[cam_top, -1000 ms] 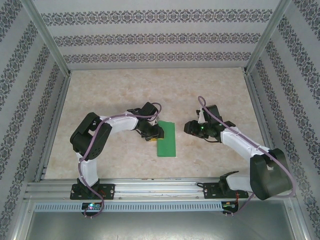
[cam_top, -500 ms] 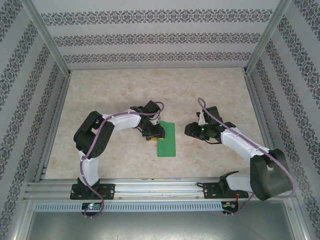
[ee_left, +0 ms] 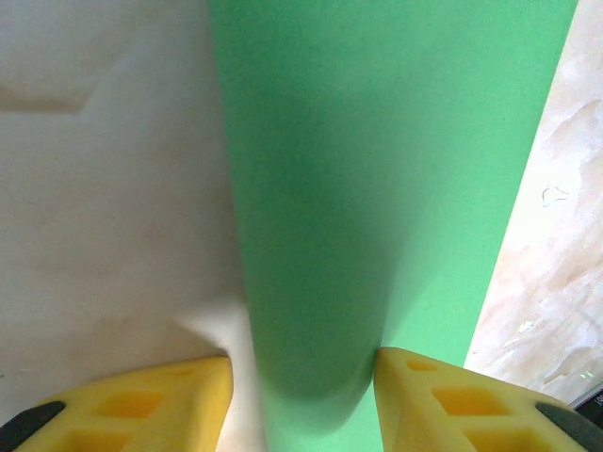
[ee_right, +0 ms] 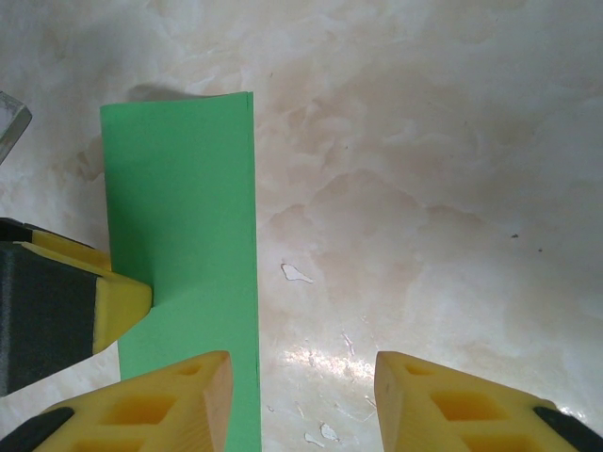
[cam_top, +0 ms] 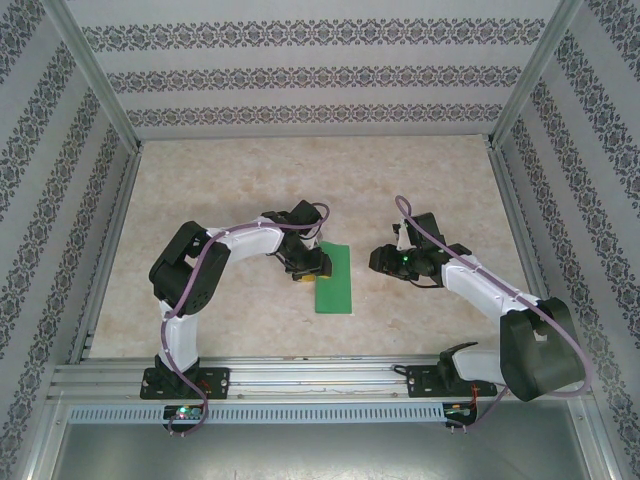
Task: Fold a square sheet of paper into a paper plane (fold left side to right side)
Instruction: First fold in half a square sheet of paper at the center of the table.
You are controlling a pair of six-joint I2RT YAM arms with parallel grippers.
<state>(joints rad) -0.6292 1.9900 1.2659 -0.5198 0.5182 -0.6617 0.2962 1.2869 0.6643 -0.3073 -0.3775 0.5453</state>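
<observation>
Left gripper [ee_left: 301,377], low in its wrist view, is spread wide, the folded square sheet of paper [ee_left: 377,169] running up between its fingers, left edge rounded. Right gripper [ee_right: 301,377] hangs spread too, just off the mid-table sheet's crisp right edge; beyond, open marble table [cam_top: 420,180].

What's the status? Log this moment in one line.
square sheet of paper: folded in half, on table | left fingers: open, straddling its folded left edge | right fingers: open, off its right edge
</observation>
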